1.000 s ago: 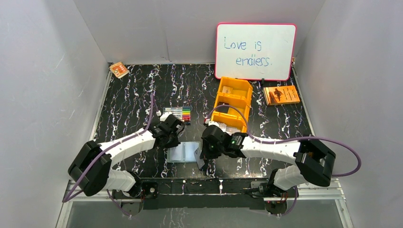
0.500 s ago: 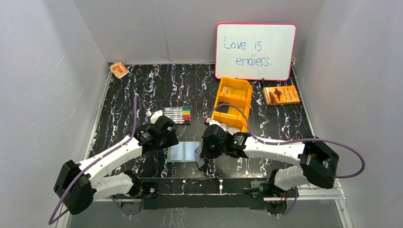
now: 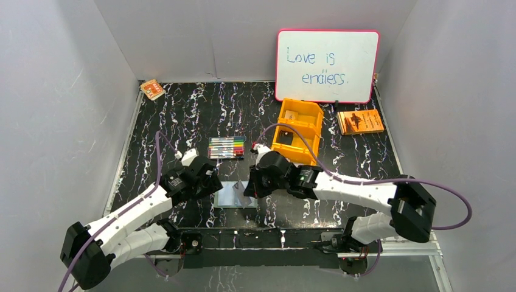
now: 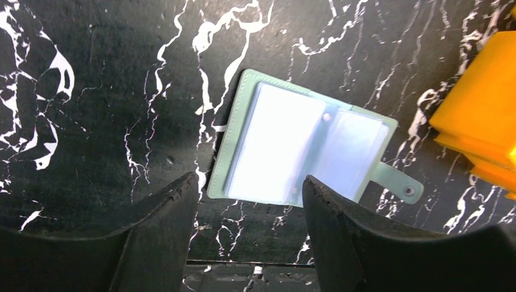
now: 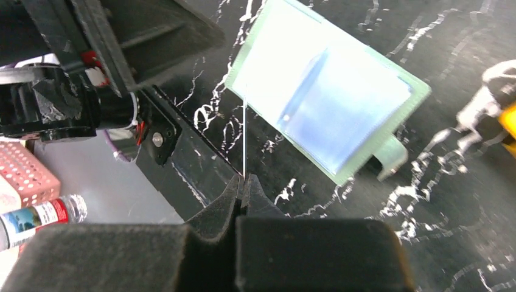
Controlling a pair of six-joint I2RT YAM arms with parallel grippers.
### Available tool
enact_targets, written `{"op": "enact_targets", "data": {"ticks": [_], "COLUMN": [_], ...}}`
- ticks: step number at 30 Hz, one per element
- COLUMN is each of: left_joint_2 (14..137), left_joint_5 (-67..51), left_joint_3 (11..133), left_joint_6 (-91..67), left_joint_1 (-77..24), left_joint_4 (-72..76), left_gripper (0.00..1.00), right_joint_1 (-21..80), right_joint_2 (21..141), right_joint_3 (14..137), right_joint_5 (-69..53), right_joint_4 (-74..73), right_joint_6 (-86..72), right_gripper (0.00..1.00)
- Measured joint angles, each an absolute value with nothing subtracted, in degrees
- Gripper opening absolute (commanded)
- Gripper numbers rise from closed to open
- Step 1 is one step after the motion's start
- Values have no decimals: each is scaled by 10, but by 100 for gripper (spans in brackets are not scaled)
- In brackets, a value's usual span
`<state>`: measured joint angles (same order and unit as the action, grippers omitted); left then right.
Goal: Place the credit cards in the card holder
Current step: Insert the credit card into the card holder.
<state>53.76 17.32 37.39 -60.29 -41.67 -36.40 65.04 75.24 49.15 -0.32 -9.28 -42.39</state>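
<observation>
While the right gripper (image 5: pixel 243 180) pinches 1 thin credit card (image 5: pixel 244 140) edge-on, the left gripper (image 4: pixel 249 234) gapes wide and empty. The card holder (image 4: pixel 304 149) lies spread flat at 12 o'clock from both, on the marbled table (image 4: pixel 91 91).

Orange bin (image 3: pixel 314 130), markers (image 3: pixel 226 147), booklet (image 3: pixel 360 121) (whiteboard (image 3: pixel 327 66) behind)

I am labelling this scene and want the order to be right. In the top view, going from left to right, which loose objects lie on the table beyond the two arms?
orange-and-white packet → set of markers → orange bin → orange booklet
</observation>
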Motion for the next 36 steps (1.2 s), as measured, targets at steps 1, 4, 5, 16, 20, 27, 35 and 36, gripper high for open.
{"op": "enact_targets", "data": {"ticks": [1, 4, 5, 16, 20, 27, 35, 36], "left_joint_2": [538, 539, 540, 604, 623, 643, 643, 642], "left_joint_5": [171, 166, 166, 180, 180, 179, 174, 174], "left_joint_3": [367, 355, 354, 347, 332, 316, 309, 308], "left_joint_6": [-606, -614, -616, -618, -618, -618, -618, -618], "left_joint_1": [-417, -417, -417, -414, -413, -410, -410, -410], "left_joint_4": [-364, -365, -364, -360, -352, -337, -326, -324], "left_gripper": [59, 57, 57, 50, 49, 47, 45, 45], "right_joint_1": [650, 650, 650, 620, 613, 608, 604, 604], "right_joint_2": [762, 802, 814, 875, 875, 878, 890, 890], "right_joint_3": [494, 501, 502, 481, 465, 448, 443, 443], "right_joint_5": [-12, -27, -30, -64, -77, -91, -96, -96], "right_joint_4": [-83, -58, -52, 19, 30, 39, 47, 47], "right_joint_6": [-419, -418, -420, -506, -528, -555, -573, -575], "right_gripper": [0, 0, 0, 0, 0, 0, 0, 0]}}
